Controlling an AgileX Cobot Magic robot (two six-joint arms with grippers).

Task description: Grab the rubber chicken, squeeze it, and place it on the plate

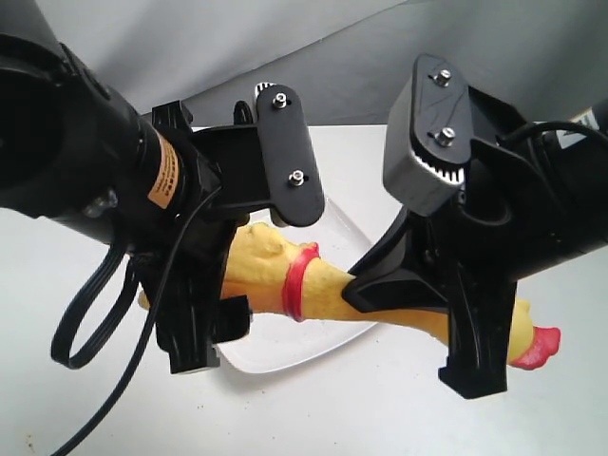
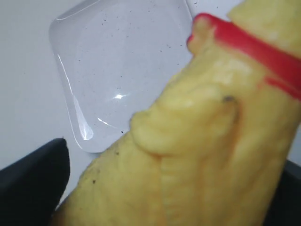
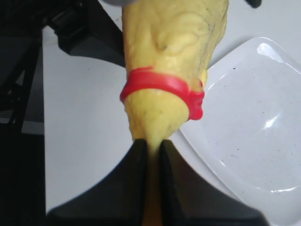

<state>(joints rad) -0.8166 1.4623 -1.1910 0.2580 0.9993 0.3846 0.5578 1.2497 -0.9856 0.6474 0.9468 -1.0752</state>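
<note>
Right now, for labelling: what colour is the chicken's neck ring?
Red ring; best in right wrist view.

Light is bright, even and diffuse, so the white surface (image 1: 380, 408) looks nearly washed out in the exterior view. Only a faint soft shadow lies under the plate (image 1: 285, 356), and the black arms (image 1: 57, 114) near the lens go dark and slightly soft. In both wrist views the glossy plate carries small white glints and curved streaks of glare. The rubber chicken (image 2: 197, 155) is blurred in the left one, and the right gripper (image 3: 150, 148) is a dark shape with little detail.
</note>
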